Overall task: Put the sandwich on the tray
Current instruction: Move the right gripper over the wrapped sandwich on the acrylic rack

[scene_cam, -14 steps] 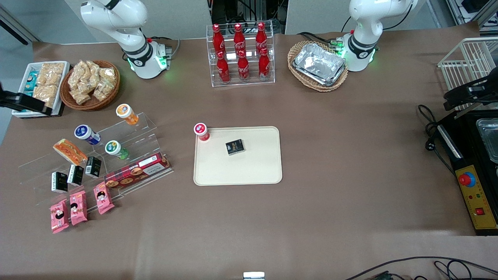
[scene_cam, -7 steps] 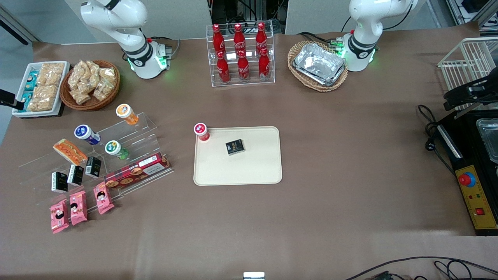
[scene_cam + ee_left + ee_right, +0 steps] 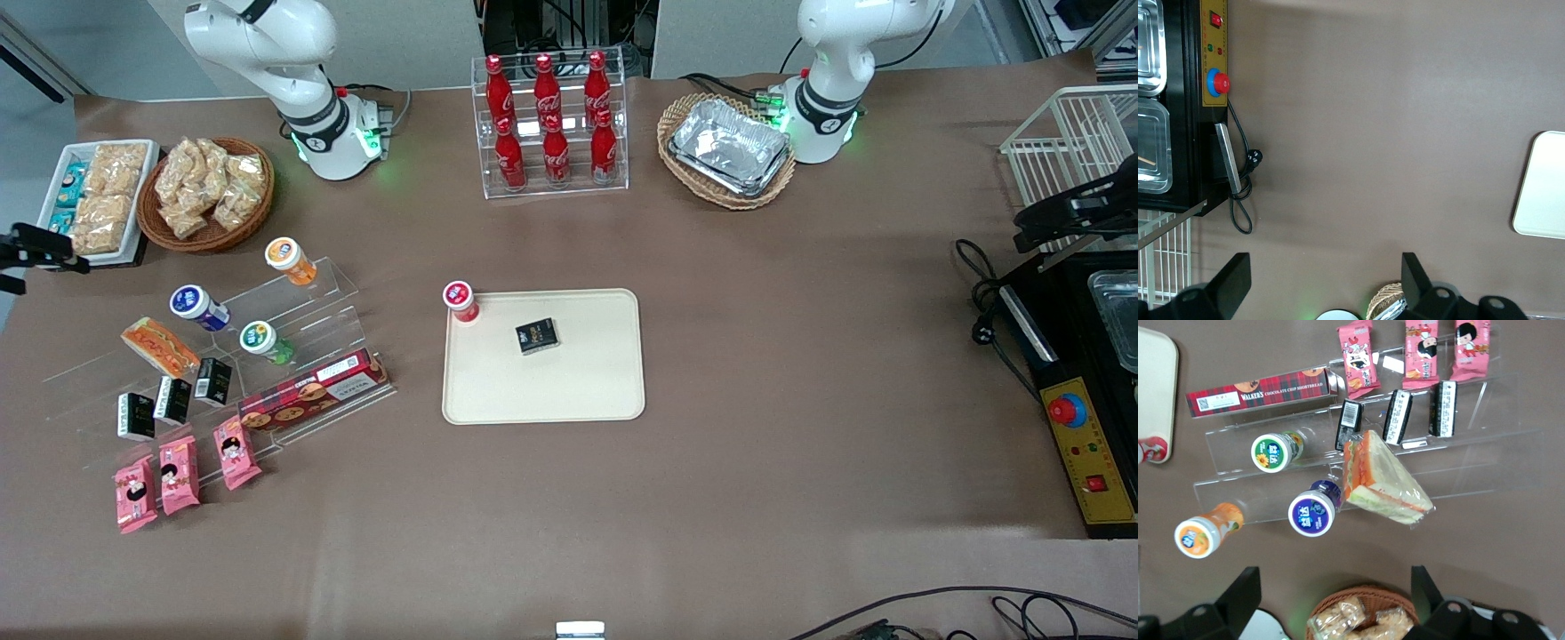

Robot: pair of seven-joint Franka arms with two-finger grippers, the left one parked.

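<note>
The sandwich (image 3: 1383, 482) lay on the clear stepped display stand (image 3: 1498, 463), well apart from the tray (image 3: 544, 360), while the tool (image 3: 1331, 607) hung above it, fingers spread, holding nothing.

Bright, even overhead light; soft shadows, sharp focus.

I see red cola bottles (image 3: 548, 124) racked at top centre of the frame, a black box (image 3: 537, 336) mid-frame.
</note>
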